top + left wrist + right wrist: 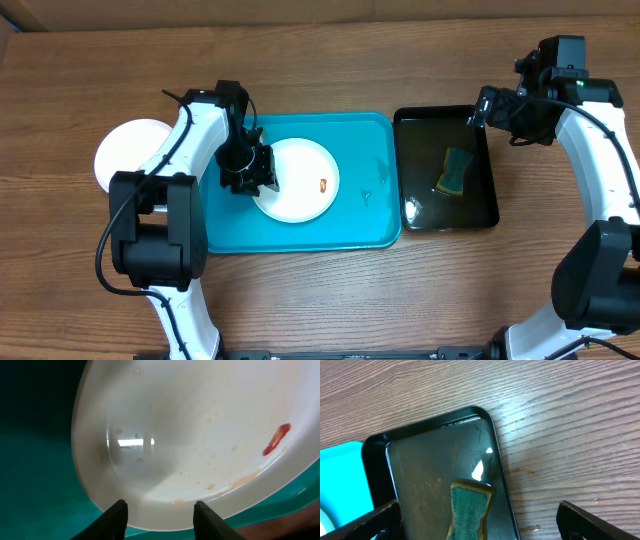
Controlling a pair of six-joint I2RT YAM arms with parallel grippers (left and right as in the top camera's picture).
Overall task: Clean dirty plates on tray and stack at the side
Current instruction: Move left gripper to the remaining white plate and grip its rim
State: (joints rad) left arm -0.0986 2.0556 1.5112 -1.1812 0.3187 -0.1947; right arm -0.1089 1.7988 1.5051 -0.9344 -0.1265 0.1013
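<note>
A white plate [300, 178] with a reddish smear [324, 184] lies on the turquoise tray [360, 140]. My left gripper [250, 170] is open at the plate's left edge. In the left wrist view the plate [190, 435] fills the frame, and its near rim sits between the open fingertips [160, 515]. Another white plate [125, 150] lies on the table left of the tray, partly hidden by the left arm. A green-rimmed plate is not in view. My right gripper [490, 105] is open and empty above the black tray's far right corner.
A glossy black tray [445, 125] holding water stands right of the turquoise tray. A green-and-yellow sponge [455, 172] lies in it, seen between the open right fingers [480, 520] in the right wrist view. A white blob [412, 209] sits in its near left corner.
</note>
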